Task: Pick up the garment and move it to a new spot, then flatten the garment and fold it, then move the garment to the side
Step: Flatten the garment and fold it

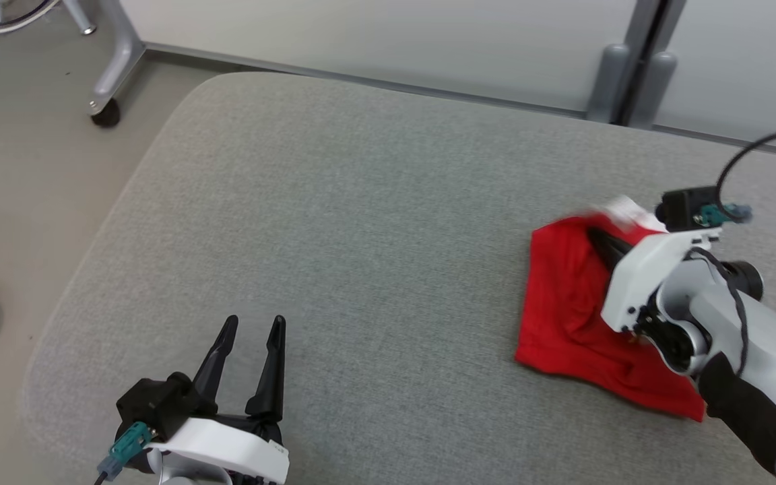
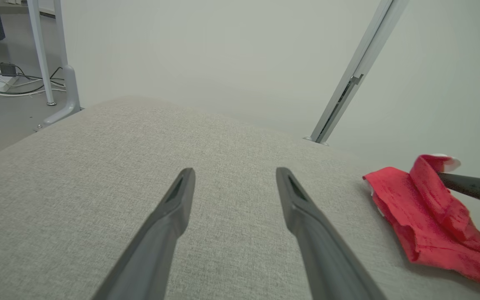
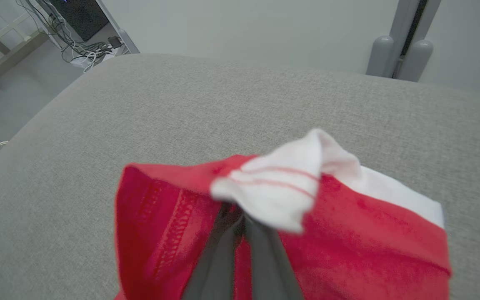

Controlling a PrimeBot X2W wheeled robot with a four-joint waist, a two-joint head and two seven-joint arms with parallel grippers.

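The garment (image 1: 576, 316) is red with a white band and lies crumpled at the right of the grey cushioned surface (image 1: 374, 222). My right gripper (image 1: 603, 241) is shut on the garment's white-banded edge, which it lifts a little off the surface. In the right wrist view the closed fingers (image 3: 223, 254) pinch the fabric of the garment (image 3: 365, 246) just below the white band. My left gripper (image 1: 253, 327) stands open over bare cushion at the lower left, far from the cloth. The left wrist view has its fingers (image 2: 169, 225) spread wide and the garment (image 2: 431, 216) off to the right.
The cushion's rounded left edge drops to the floor (image 1: 17, 188), where a caster wheel (image 1: 105, 114) of a metal stand sits. A pale wall (image 1: 388, 34) and grey posts (image 1: 630, 81) lie beyond the far edge. Cables (image 3: 86, 54) lie on the floor.
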